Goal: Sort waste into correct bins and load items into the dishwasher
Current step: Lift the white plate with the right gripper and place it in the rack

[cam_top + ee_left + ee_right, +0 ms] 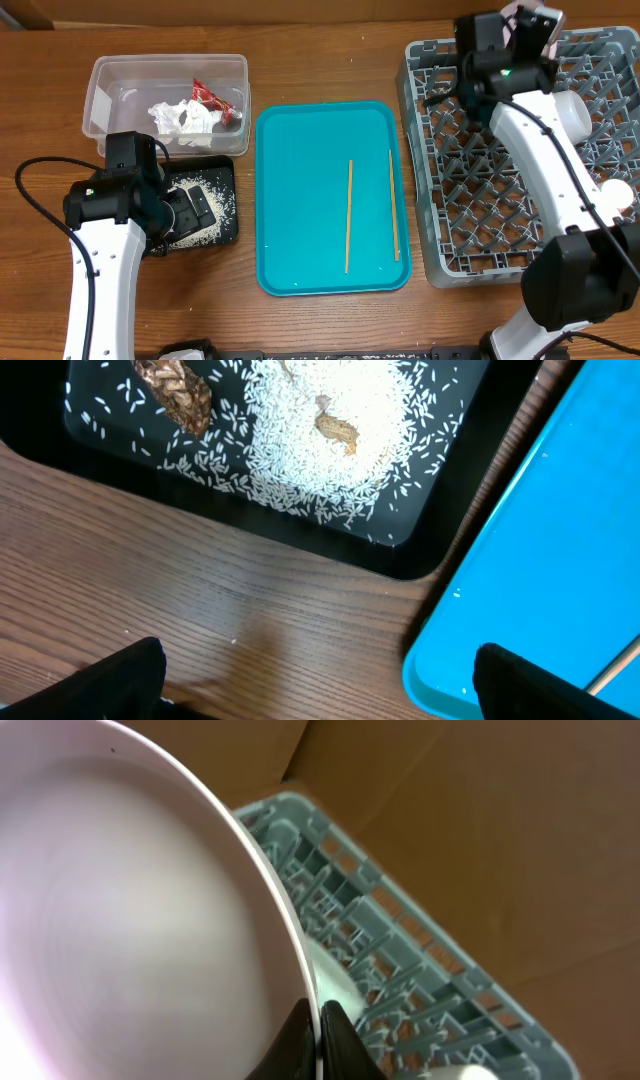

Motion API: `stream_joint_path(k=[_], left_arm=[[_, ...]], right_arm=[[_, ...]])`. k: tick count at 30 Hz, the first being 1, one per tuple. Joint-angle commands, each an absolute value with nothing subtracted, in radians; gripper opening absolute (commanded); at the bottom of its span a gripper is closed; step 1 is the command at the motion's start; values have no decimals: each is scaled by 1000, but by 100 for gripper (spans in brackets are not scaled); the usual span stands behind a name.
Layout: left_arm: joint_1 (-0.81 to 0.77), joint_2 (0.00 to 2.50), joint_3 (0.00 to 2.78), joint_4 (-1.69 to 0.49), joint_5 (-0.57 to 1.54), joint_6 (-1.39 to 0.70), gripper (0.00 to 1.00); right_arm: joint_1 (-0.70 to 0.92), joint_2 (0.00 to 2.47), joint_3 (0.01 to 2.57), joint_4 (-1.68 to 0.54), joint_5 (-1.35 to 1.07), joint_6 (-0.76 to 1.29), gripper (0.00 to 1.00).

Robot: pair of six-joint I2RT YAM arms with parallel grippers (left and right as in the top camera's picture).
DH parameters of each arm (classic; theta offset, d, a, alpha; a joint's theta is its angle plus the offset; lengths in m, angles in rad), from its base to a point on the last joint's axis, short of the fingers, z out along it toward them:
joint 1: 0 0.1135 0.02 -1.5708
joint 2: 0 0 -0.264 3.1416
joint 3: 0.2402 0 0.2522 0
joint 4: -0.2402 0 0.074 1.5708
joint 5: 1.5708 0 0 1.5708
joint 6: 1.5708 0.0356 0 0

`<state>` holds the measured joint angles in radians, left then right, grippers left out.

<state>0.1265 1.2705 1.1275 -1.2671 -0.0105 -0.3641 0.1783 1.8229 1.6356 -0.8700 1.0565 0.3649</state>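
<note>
My right gripper [320, 1045] is shut on the rim of the round pale plate [130, 910] and holds it on edge over the back middle of the grey dish rack [420, 970]. In the overhead view the plate [537, 20] shows at the rack's [480, 230] back edge. My left gripper [330, 695] is open and empty over bare wood beside the black tray [60, 390], which holds rice [320, 460] and brown scraps [180, 390]. The clear tub [110, 75] holds the red wrapper [212, 98] and white tissue [185, 118]. Two chopsticks [349, 215] lie on the teal tray [300, 200].
A white cup or bowl [570, 110] and another white piece [620, 195] sit in the rack's right part. The teal tray's corner [540, 560] lies close to my left gripper's right finger. Arm cables run over the table at left and over the rack.
</note>
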Motion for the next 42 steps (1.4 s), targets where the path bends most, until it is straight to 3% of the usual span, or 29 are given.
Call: stream_joint_path(k=[1,9,15,17,18,20,22,28,36,42], left_arm=[[132,1275,1136,-1266,-2,-374,100],[132,1275,1136,-1266,-2,-374,100],[132,1275,1136,-1266,-2,-374,100],[132,1275,1136,-1266,-2,-374,100],[132,1275,1136,-1266,-2,-374,100],[132,1275,1136,-1266,-2,-374,99],[132,1275,1136,-1266,-2,-374,100],[132,1275,1136,-1266,-2,-374,100],[132,1275,1136,-1266,-2,-374,100],[132,1275,1136,-1266,-2,-374,100]], right_arm=[[185,1830,1598,-849,976,398,4],[193,1830,1552,-891,754,478,4],[223,1830,1552,-930,727,551,4],[239,1829,1552,-934,727,551,13],[247,1827,1552,-938,727,551,21],[255,1817,1553,-952,712,552,50],[258,1787,1560,-987,633,565,63],[258,1650,1565,-1032,475,603,67],[297,1577,1560,-1110,52,519,66],[396,1583,1459,-1134,27,520,69]])
